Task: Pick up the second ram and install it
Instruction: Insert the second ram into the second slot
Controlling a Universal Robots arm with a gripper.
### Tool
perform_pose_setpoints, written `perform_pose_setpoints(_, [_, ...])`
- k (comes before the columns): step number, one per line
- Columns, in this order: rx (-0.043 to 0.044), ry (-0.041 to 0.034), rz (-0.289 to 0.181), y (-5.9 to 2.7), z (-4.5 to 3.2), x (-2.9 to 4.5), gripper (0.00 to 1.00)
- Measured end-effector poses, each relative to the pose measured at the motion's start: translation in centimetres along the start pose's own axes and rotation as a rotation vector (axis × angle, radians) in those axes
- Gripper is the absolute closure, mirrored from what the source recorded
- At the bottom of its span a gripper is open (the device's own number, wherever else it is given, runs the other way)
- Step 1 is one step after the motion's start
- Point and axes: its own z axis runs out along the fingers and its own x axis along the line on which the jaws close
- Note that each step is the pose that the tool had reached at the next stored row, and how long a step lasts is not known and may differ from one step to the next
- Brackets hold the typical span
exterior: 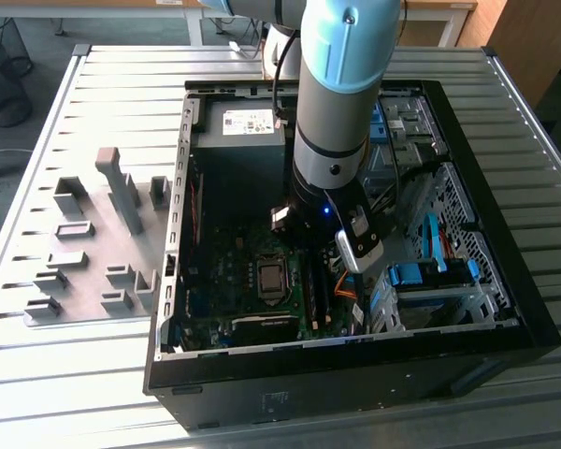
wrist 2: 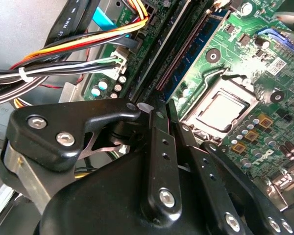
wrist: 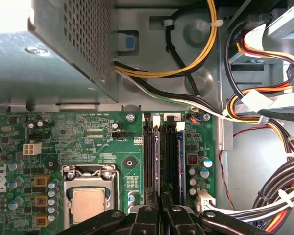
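Second ram (wrist: 159, 161) is standing on edge in the memory slots (wrist: 172, 161) on the motherboard (wrist: 88, 142), just beside the CPU socket (wrist: 88, 198); in the first wrist view it reads as a thin strip running up from the fingertips toward the slot end clips. In the second wrist view its blue-green edge (wrist 2: 198, 46) shows along the dark slot, beyond the gripper (wrist 2: 159, 125). Gripper (wrist: 159, 211) is right over the stick, black fingers (wrist: 146, 218) drawn in close together on either side of its near end; can't tell whether they actually pinch it or just sit against it, or whether the stick is fully seated. In the exterior view the arm (exterior: 341, 103) comes straight down into the open PC case (exterior: 505, 309), wrist low over the board next to the CPU socket (exterior: 272, 277). Power supply (exterior: 238, 150) sits at the far end of the case, cable bundles (wrist: 279, 196) run along the side by the slots. Grey fixture blocks (exterior: 93, 243) sit on the slatted table (exterior: 75, 383) toward the exterior view's left, well apart from the case opening.
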Motion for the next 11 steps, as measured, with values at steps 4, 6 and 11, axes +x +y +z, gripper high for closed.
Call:
perform_pose_setpoints(4, [0.0002, 0.0001, 0.000, -0.02, 0.22, 0.01, 0.86])
perform_pose_setpoints(6, [0.0003, 0.0001, 0.000, -0.02, 0.22, 0.01, 0.86])
perform_pose_setpoints(11, [0.0002, 0.0000, 0.000, -0.02, 0.24, 0.00, 0.85])
